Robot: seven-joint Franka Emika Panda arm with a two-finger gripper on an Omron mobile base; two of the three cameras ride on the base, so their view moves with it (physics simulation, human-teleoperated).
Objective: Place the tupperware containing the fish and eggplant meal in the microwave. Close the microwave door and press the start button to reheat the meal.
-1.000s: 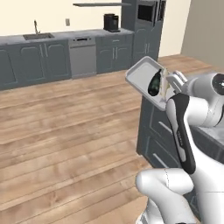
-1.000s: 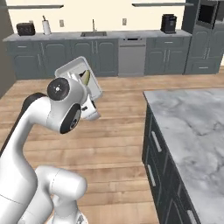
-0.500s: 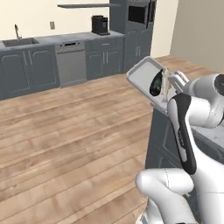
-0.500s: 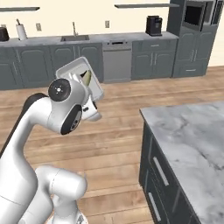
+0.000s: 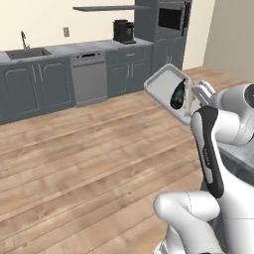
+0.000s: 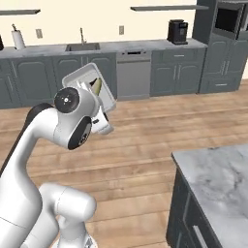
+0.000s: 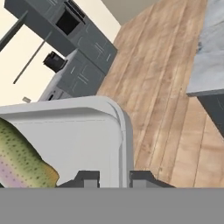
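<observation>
No brand, label or writing can be read on anything here.

The gripper (image 7: 113, 179) is clenched on the rim of the tupperware (image 5: 166, 89), one finger inside the raised edge and one outside it. The tray is held up in the air over the wooden floor (image 5: 74, 158), tipped steeply so that its open face turns toward the left base camera rather than upward. In that view its long axis runs from upper left, toward the far cabinets, down to lower right, toward the arm's wrist.

The fish and eggplant meal (image 5: 178, 94) lies against the inside of the tray at its lower, wrist-side end: a dark glossy lump standing roughly upright along the tray wall, with a pale piece just beside it. In the hand view a speckled green and pinkish piece fills the tray's lower left corner, near the fingers.

The microwave (image 5: 171, 17) sits high in the tall cabinet column at the far wall, well apart from the tray and beyond it. Its door (image 5: 186, 17) stands swung out at the right side of the dark opening. A black coffee machine (image 5: 122, 31) stands on the counter just left of that column. A marble-topped island (image 6: 218, 179) is near the arm's base.
</observation>
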